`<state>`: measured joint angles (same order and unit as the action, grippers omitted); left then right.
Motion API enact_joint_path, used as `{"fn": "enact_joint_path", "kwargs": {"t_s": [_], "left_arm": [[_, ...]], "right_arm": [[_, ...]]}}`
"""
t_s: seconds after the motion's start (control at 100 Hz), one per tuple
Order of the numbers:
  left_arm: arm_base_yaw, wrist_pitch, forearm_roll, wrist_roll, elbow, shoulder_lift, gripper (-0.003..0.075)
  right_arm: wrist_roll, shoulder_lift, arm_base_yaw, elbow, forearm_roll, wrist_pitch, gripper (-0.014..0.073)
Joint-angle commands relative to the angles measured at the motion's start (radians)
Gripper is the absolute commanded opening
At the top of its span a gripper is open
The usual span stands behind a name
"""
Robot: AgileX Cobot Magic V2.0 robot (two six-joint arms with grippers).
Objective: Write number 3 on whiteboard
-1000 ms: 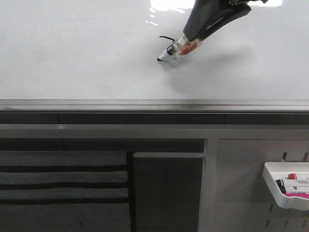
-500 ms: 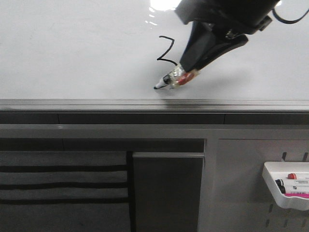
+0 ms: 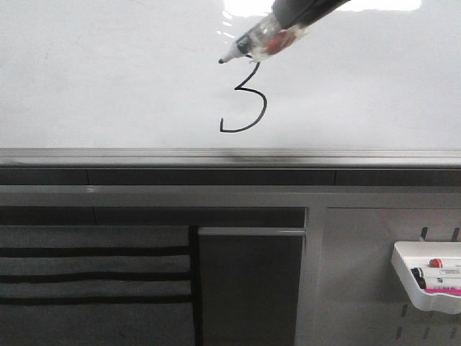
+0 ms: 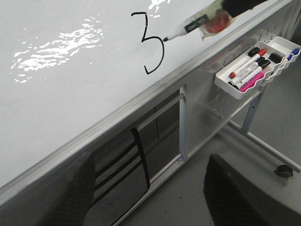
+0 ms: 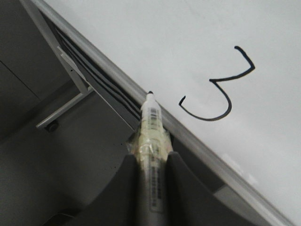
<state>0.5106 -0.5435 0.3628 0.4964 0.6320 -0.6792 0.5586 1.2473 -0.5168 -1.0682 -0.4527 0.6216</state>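
The number 3 (image 3: pixel 264 107) is drawn in thin black line on the glossy whiteboard (image 3: pixel 108 72), just above its lower rail. My right gripper (image 3: pixel 292 14) is shut on a taped marker (image 3: pixel 252 45), whose tip points left beside the top of the 3. The right wrist view shows the fingers (image 5: pixel 124 188) clamped on the marker (image 5: pixel 153 127), with the 3 (image 5: pixel 230 106) beyond. The left wrist view shows the 3 (image 4: pixel 162 54), the marker (image 4: pixel 193 26) and the whiteboard (image 4: pixel 70 84). My left gripper (image 4: pixel 149 165) is open and empty, away from the board.
A grey metal rail (image 3: pixel 230 155) runs along the board's lower edge. A white tray (image 3: pixel 425 277) with several markers hangs on the pegboard panel (image 3: pixel 360 288) at lower right; it also shows in the left wrist view (image 4: pixel 254 66). A caster wheel (image 4: pixel 283 170) sits on the floor.
The right gripper swept the marker down towards the rail, drawing the 3's lower hook, then rose to the top of the digit. The whole 3 now shows.
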Motion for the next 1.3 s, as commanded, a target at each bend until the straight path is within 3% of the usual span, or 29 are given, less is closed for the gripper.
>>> {"fn": "enact_joint_path", "kwargs": {"t_s": [0.0, 0.44, 0.67, 0.86, 1.03, 1.29], "left_arm": [[-0.003, 0.065, 0.026, -0.009, 0.029, -0.001, 0.0459], [-0.003, 0.065, 0.026, -0.009, 0.029, -0.001, 0.0459], [-0.003, 0.09, 0.027, -0.009, 0.029, -0.001, 0.0459], [-0.001, 0.094, 0.087, 0.02, 0.037, -0.006, 0.0459], [0.041, -0.067, 0.096, 0.238, 0.118, -0.094, 0.0459], [0.164, -0.128, 0.094, 0.438, 0.263, -0.314, 0.0459]], "right_arm": [[0.013, -0.088, 0.0, 0.011, -0.024, -0.007, 0.0008], [0.039, -0.168, -0.003, 0.065, -0.024, 0.203, 0.0008], [0.073, -0.168, -0.003, 0.065, -0.024, 0.226, 0.0008], [0.292, -0.168, -0.007, 0.055, -0.024, 0.197, 0.0008], [0.61, -0.168, -0.065, 0.055, -0.026, 0.157, 0.0008], [0.723, -0.168, -0.17, 0.055, -0.026, 0.025, 0.0008]]}}
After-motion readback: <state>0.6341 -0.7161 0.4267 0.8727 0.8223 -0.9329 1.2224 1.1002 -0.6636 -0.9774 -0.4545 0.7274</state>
